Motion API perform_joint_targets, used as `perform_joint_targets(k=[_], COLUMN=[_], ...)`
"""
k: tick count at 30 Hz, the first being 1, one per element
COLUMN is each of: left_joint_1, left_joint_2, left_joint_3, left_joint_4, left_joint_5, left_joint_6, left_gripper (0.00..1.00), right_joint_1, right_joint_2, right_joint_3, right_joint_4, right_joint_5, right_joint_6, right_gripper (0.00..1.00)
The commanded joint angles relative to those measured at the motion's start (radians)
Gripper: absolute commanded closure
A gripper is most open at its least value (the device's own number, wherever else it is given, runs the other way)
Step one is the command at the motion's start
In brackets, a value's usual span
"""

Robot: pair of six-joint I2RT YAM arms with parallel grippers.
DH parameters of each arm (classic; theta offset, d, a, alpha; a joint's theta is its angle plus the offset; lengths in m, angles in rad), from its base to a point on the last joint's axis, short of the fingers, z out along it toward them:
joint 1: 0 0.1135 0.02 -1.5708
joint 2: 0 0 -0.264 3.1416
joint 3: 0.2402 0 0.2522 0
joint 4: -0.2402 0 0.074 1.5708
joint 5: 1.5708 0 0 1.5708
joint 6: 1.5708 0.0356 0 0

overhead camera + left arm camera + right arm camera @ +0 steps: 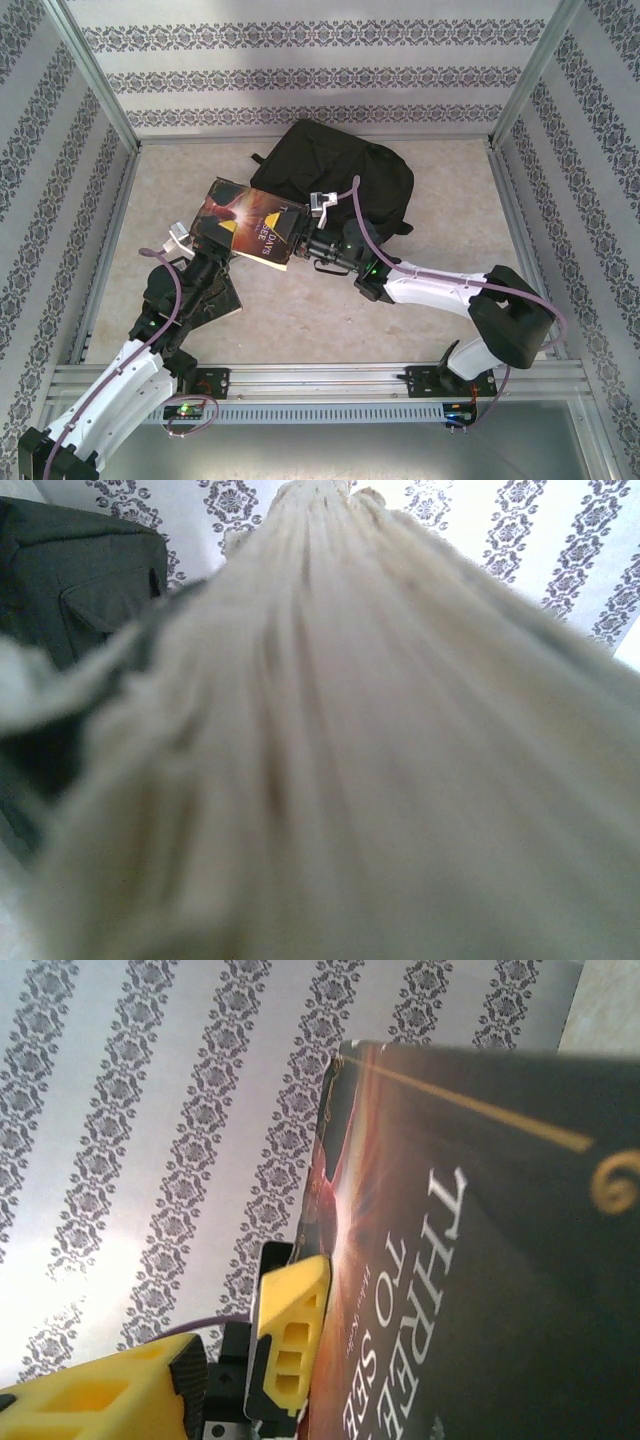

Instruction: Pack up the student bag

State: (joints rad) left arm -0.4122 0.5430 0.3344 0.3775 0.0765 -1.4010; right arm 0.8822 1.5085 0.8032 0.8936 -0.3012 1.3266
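The left gripper [207, 251] is closed tight on a book [245, 220], pinching its near left edge. In the left wrist view the book's pale pages [350, 760] run away from the camera, very close and blurry.

The right gripper [300, 240] is at the other side of the book, at its right corner. In the right wrist view a yellow finger [285, 1330] sits right against the edge of the book's dark cover [480, 1260] (the words "THREE" and "TO SEE" can be read on it). This gripper is not yet squeezing the book, just sitting around it.

The book hangs between the two grippers, tilted, with its red and black cover facing up.

The student bag [340, 170] lies flat at the far middle of the table [300, 320], close to the back wall [300, 70]. It is just behind the right gripper. It is farther from the left gripper, off to that gripper's right and farther back. From above, the far right side of the book covers a bit of the bag's near left edge; I cannot tell if they touch. In the left wrist view the bag [70, 600] shows at the upper left, beside the pages, with a pocket flap on it.
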Motion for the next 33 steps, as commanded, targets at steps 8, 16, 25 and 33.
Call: perform_joint_targets(k=[8,16,25,33], left_joint_1=[-0.007,-0.006,-0.035,-0.26], left_joint_2=[-0.006,0.172,0.706,1.252], left_joint_3=[0.064,0.379,0.935,1.558], left_joint_4=[-0.051,-0.397,-0.777,-1.079], left_joint_5=[0.041,0.213,0.296,0.101], left_joint_6=[0.014,0.395,0.812,1.068], left_gripper=[1.0,0.39,0.2,0.14], right_joint_1=[0.022,-0.117,-0.384,-0.562], right_joint_2=[-0.037,-0.246,-0.67,-0.79], right_joint_3=[0.011,-0.017,0.039,0.107], right_joint_4=[-0.082,-0.464,-1.078,-1.344], right_joint_5=[0.114,0.185,0.483,0.806], right_joint_6=[-0.085,-0.166,-0.465,-0.517], right_gripper=[0.97,1.0,1.0,1.0])
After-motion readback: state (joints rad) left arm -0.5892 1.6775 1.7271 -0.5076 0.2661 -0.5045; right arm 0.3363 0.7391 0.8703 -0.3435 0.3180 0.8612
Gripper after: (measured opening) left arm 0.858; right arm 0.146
